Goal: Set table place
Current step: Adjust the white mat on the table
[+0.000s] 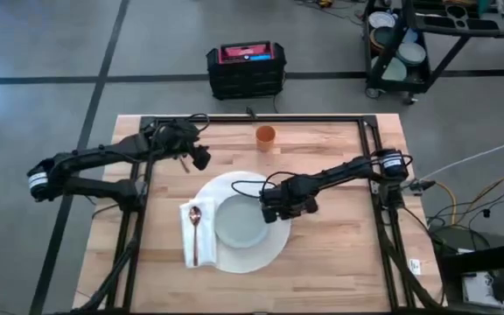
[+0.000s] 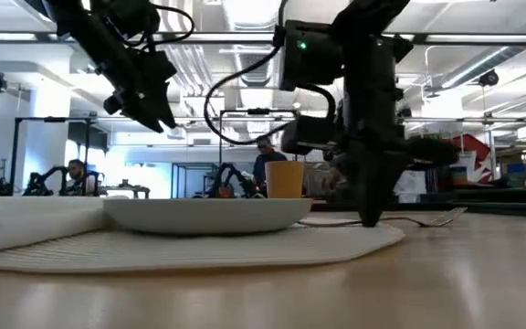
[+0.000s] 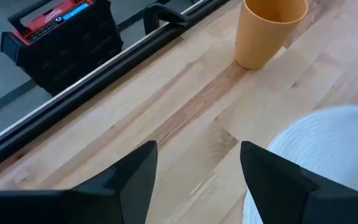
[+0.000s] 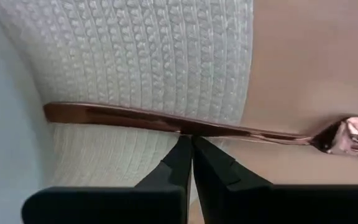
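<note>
a: where's the right gripper (image 4: 191, 144)?

b: low over the right edge of the mat (image 1: 274, 243), just beside the plate (image 1: 239, 220). its fingers are pressed together, tips at the middle of a copper-coloured fork (image 4: 185, 126); whether they pinch the handle or only touch it, i can't quite tell from the wrist view.

a: and the fork itself?

b: handle across the woven white mat, tines out over the bare table (image 1: 339, 262). in the low view it lies flat at the mat's rim.

a: the left gripper (image 1: 201, 159)?

b: raised above the table near the far-left side of the mat, fingers (image 3: 132, 180) spread, nothing between them. its wrist view looks at the orange cup (image 3: 268, 31), which stands upright near the far rail, well apart from the mat.

a: anything else on the mat?

b: a folded white napkin (image 1: 192, 236) on its left side with a copper spoon (image 1: 196, 229) lying on it, just beside the plate.
</note>
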You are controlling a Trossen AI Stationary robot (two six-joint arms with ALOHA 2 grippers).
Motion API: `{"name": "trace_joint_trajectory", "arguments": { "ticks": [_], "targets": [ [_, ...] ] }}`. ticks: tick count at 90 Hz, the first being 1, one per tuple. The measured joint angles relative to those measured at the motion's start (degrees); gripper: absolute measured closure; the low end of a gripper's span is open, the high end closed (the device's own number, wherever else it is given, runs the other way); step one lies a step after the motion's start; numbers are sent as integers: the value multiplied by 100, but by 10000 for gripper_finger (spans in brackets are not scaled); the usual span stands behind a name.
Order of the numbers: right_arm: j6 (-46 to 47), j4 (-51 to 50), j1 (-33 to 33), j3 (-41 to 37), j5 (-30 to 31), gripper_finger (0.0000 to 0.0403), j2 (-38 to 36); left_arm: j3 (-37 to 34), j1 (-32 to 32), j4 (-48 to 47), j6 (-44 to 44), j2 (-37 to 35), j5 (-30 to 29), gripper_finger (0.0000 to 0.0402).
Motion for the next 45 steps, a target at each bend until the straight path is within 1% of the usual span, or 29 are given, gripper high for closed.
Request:
{"name": "trace_joint_trajectory", "arguments": {
  "ticks": [8, 16, 27, 45],
  "targets": [
    [-5, -293, -17, 0, 94, 403, -4, 0, -1, 0, 0, 0, 0, 184],
    [-17, -293, -36, -4, 111, 403, -43, 0, -1, 0, 0, 0, 0, 184],
    [-68, 65, -42, -10, 118, 403, -149, 0, -2, 0, 0, 0, 0, 184],
    [198, 606, -39, -7, 113, 403, -176, 0, -2, -2, 0, 0, 0, 184]
  ]
}}
